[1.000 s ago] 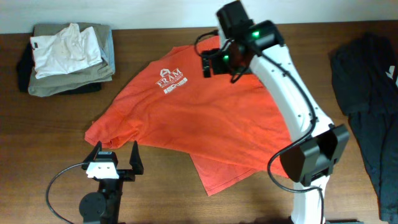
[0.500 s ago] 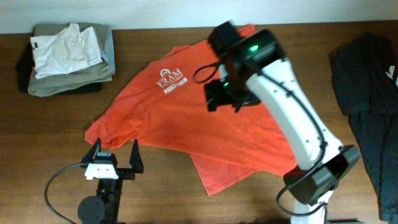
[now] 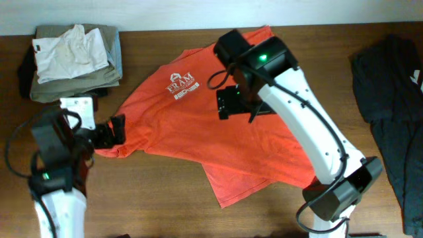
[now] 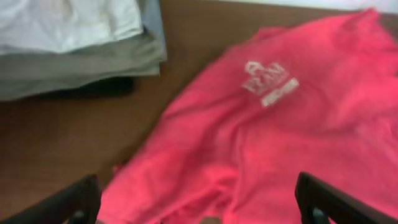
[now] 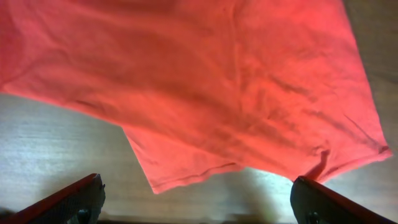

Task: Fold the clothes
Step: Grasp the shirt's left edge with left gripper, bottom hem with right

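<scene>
The T-shirt (image 3: 218, 135), red-orange, lies spread but rumpled across the middle of the table (image 3: 165, 205). Its white lettering (image 3: 180, 86) faces up, and one hem corner trails toward my near edge. It is not yet flat: creases run through the body, and a lower layer shows past the upper one at the hem.

My left gripper (image 3: 116, 127) hovers well above the shirt's left edge, fingers spread wide and holding nothing. In the left wrist view the edge of the cloth lies between them. They do not touch it.

My right gripper (image 3: 231, 102) hangs over the shirt's upper middle. It is also released and empty, and its wrist view looks down on the hem from well above.

Step in hand, as I judge it: take the left edge and draw the shirt smooth before any fold. To do this well, I should pinch the edge of the cloth only, pull low along the wood, and bring the right side down to hold or match.

Beyond the shirt are a white top (image 3: 69, 49) on khaki-grey folded garments (image 3: 79, 84) at far left, and a dark garment (image 3: 393, 99) at right. Both are well apart from the shirt.
</scene>
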Action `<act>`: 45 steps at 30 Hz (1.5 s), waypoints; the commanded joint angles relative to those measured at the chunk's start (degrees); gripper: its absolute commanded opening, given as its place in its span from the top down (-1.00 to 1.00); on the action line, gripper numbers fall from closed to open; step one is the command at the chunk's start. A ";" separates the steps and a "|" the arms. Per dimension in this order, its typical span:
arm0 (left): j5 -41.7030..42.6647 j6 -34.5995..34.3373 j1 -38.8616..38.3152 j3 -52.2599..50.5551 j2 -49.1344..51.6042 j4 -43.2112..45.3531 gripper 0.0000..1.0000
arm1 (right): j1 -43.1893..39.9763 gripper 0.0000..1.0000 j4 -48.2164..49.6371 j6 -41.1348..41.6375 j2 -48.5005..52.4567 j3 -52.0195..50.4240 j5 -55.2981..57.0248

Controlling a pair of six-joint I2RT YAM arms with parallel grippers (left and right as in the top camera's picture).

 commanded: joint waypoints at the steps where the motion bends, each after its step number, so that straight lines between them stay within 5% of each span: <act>1: 8.96 1.84 5.29 8.39 10.43 -6.40 -0.98 | -3.78 -0.97 -0.39 -2.45 -3.43 0.09 -0.52; 5: 13.42 1.44 6.32 8.48 17.16 -7.72 -0.98 | -8.59 -0.97 -0.39 -8.90 -3.45 -1.05 -5.07; 7: 6.71 -2.05 6.32 8.48 19.85 -8.55 -0.98 | -8.63 -0.97 -0.39 -10.82 -3.45 -4.17 -7.87; 9: -8.96 -12.31 6.32 8.48 22.75 -8.37 -0.98 | -7.63 -0.97 0.13 -10.82 -3.45 -9.40 -10.62; 17: -16.26 -13.20 6.32 8.48 33.46 -4.26 -0.98 | -0.66 -0.97 13.81 -10.36 -3.45 -29.05 -17.51; 37: -20.02 -11.91 6.32 8.39 42.56 1.75 -0.62 | 12.55 -0.97 23.52 -0.70 -3.39 -37.92 -17.88; 45: -20.00 -11.93 6.32 8.37 46.56 2.21 -0.21 | 12.81 -0.97 25.29 5.14 -3.34 -45.24 -19.91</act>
